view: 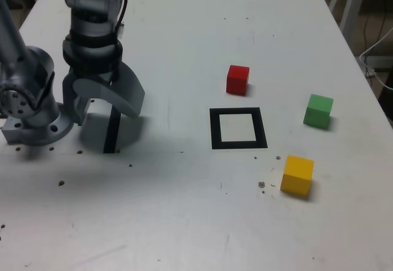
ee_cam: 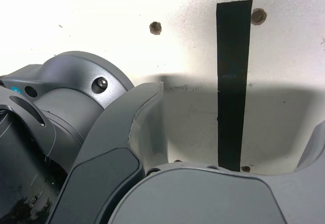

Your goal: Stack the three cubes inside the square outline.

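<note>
Yellow cube [view: 298,174] sits nearest, red cube [view: 237,79] and green cube [view: 318,110] farther back, all outside the square outline [view: 238,128]. Gripper [view: 104,108], jaws spread wide and seemingly empty, hangs over a black tape strip [ee_cam: 233,82], well apart.

The hand [ee_cam: 231,132] stood spread wide with nothing between its two grey fingers [ee_cam: 137,132], hanging over the white counter [ee_cam: 101,10]. A straight strip of black tape [ee_cam: 232,82] lay flat on the counter, running through the gap between the fingers. Small round holes [ee_cam: 155,28] dotted the counter on either side of the strip's far end. A grey rounded arm joint [ee_cam: 71,97] bulked beside the hand, and the hand's shadow darkened the counter beneath.
</note>
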Controlling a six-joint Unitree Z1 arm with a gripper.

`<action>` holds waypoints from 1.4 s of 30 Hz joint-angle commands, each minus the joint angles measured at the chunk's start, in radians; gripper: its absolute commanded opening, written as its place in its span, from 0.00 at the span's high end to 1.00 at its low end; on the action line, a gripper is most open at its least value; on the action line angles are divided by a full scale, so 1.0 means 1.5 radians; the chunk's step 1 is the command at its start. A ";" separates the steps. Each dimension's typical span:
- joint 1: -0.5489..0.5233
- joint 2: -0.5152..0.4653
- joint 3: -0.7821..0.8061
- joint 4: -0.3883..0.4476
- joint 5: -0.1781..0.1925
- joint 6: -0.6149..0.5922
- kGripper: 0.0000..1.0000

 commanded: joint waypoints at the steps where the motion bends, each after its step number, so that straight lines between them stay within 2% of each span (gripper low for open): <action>1: -0.001 0.002 0.001 -0.001 -0.001 0.001 0.00; 14: -0.001 -0.010 -0.003 0.005 -0.012 0.005 0.00; 25: -0.001 0.008 -0.034 0.020 -0.003 0.011 0.00; 34: -0.001 0.043 -0.096 0.052 0.004 0.033 0.00; 42: -0.001 0.082 -0.198 0.099 0.017 0.055 0.00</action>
